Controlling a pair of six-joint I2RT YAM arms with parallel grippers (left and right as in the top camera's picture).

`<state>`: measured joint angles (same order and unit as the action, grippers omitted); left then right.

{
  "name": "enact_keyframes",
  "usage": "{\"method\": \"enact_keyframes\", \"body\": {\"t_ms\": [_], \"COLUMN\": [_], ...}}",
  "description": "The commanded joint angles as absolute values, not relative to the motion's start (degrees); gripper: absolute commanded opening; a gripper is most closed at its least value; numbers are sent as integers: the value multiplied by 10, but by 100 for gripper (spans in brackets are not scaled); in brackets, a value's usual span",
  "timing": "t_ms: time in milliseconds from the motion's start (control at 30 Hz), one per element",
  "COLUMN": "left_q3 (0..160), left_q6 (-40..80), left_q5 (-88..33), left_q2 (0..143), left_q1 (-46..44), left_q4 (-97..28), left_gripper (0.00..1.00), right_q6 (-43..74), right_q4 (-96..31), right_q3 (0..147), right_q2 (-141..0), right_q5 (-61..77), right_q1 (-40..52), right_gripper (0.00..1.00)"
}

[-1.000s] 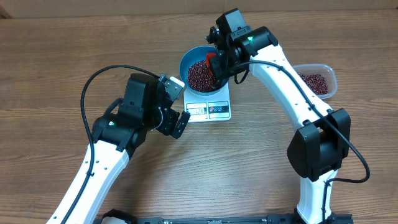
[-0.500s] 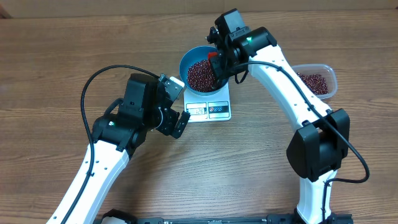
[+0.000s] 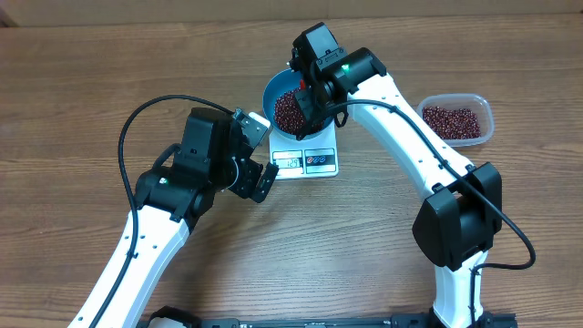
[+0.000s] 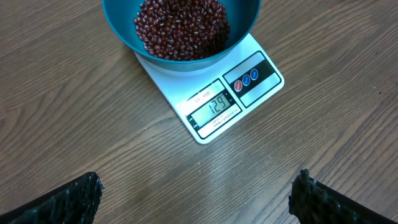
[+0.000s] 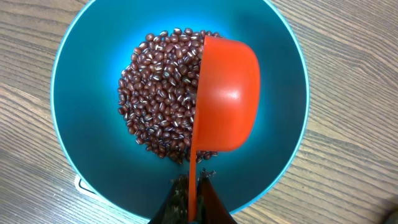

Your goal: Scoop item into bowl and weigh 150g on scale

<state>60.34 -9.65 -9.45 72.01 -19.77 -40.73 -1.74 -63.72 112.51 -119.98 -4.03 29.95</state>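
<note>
The left arm reaches in from 7 o'clock with its elbow bent. The left gripper [image 3: 263,162] points toward 2 o'clock, jaws spread wide. The right arm arches from 5 o'clock up to 12. The right gripper [image 3: 308,102], mostly hidden overhead, seems angled downward, pinched on an orange scoop [image 5: 227,93].

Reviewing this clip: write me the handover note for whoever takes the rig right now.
Left gripper: open, empty, hovering before the small white rectangular kitchen scale.
Right gripper: shut on the handle of an orange-red plastic scoop, tipped sideways over the round deep blue bowl.
Done: bowl sits on the scale, holding small dark red-brown beans; display reads 129.
Clear plastic tub on the robot's right holds more beans.
Left to do: add beans until 150.
</note>
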Motion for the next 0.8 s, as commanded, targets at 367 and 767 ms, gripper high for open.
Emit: {"method": "enact_keyframes", "body": {"t_ms": [367,767], "left_q3": [602,602], "left_q6": [-107,-107], "left_q5": [-101,-101], "left_q2": [716,716], "left_q1": [-195,-195], "left_q4": [-407,-407], "left_gripper": [99,100], "right_q6": [-31,-31], "right_q4": [-632,-633], "right_q3": [1145,1145], "right_q2": [-1179,-1177], "right_q5": [-56,-56], "right_q1": [299,299], "right_gripper": [4,4]}}
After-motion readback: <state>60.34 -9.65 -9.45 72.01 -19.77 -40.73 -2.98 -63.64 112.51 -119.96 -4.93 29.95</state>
